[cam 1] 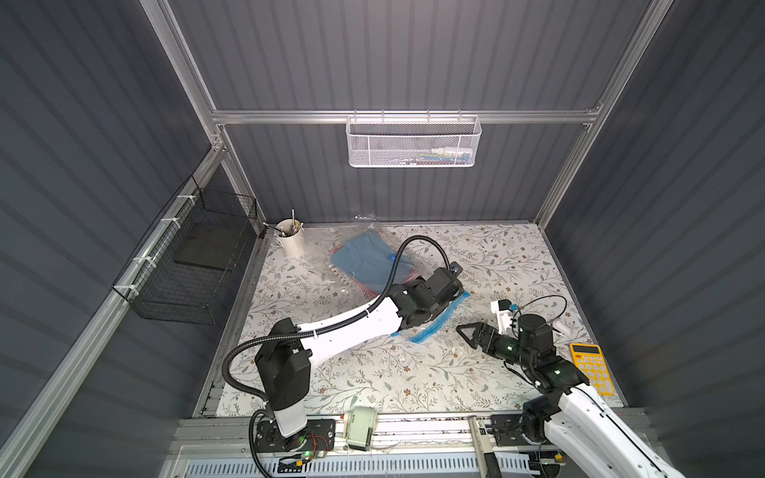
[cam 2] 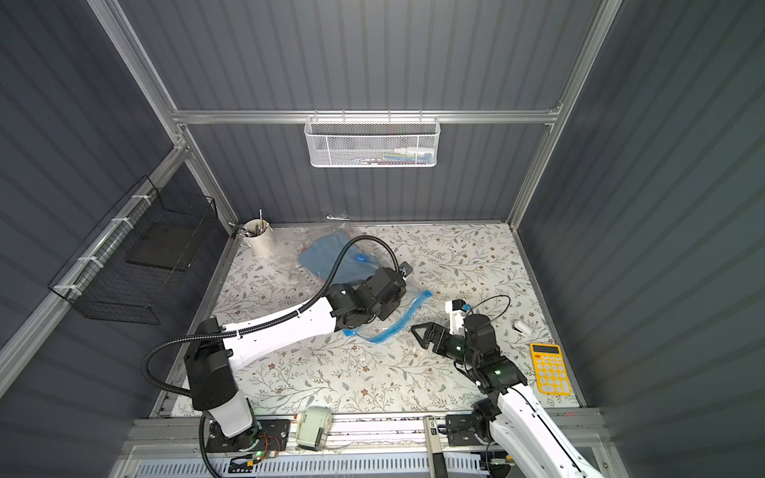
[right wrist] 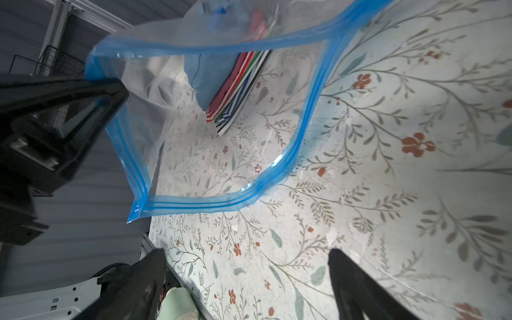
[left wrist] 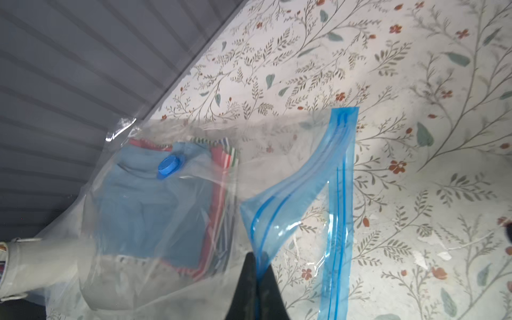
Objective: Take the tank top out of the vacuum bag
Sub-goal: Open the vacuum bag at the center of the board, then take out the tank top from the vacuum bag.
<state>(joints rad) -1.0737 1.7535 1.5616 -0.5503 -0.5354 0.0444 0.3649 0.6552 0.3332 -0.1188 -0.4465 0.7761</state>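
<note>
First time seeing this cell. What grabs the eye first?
The vacuum bag lies mid-table with its blue zip strip gaping open. One lip is pinched by the shut left gripper, and folded clothes, blue on top of stripes, are inside. The right gripper faces that mouth with jaws open and empty. A yellow calculator sits at the table's right edge beside the right arm.

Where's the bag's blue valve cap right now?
In both top views the valve cap sits on the vacuum bag over the blue garment, in the table's back-left part, right of the white cup.
</note>
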